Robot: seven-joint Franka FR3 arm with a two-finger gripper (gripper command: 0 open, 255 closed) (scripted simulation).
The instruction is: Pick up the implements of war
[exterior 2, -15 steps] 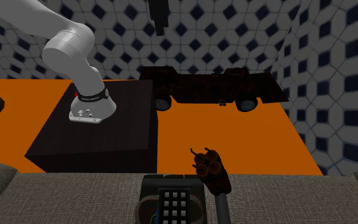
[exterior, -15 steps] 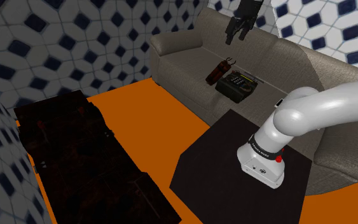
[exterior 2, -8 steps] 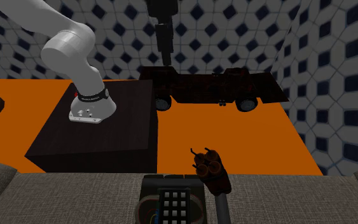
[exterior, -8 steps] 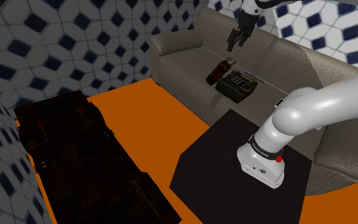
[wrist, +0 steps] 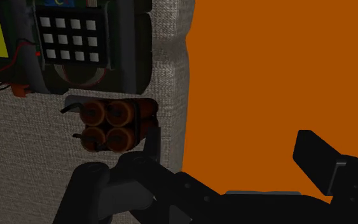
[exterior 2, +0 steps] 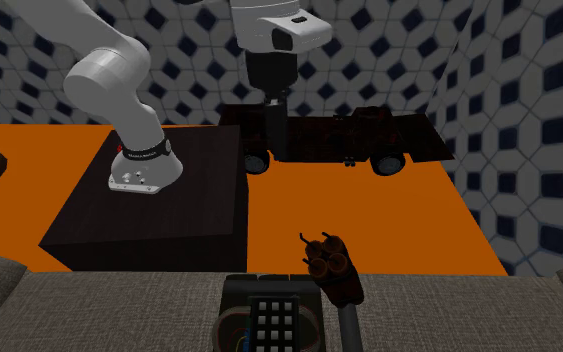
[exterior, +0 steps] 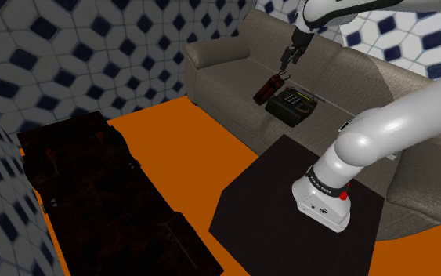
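Step in hand: approach, pre-grasp. The end effector (exterior: 289,59) hovers above the sofa (exterior: 226,52), fingers spread w/ nothing between them. In the wrist view the end effector (wrist: 229,144) has one finger close to the target and the other out over the orange floor (wrist: 266,63).

Target, as I read the task: the bundle of red-brown sticks (exterior: 266,88), prob. dynamite. It stands on the sofa seat near the front edge, just beside a dark keypad box (exterior: 293,106) w/ wires. In the wrist view the bundle (wrist: 112,124) shows four round stick ends, and the keypad box (wrist: 75,38) sits right next to it. Can't tell if the two touch. The second exterior view has the bundle (exterior 2: 331,265) standing upright on the seat and the keypad box (exterior 2: 271,318) alongside it. The box could also count as war gear, but the end effector is nearer the bundle.

Nothing lifted yet, so the task is at an early stage.

Next move calls for:
- Shift sideways, away from the floor side, so the bundle sits centred btw the fingers.
- Line the fingers up across the bundle's narrow width, not its length.
- Drop, close, lift.

Watch clearance on the box side, since the inner finger has little room there.
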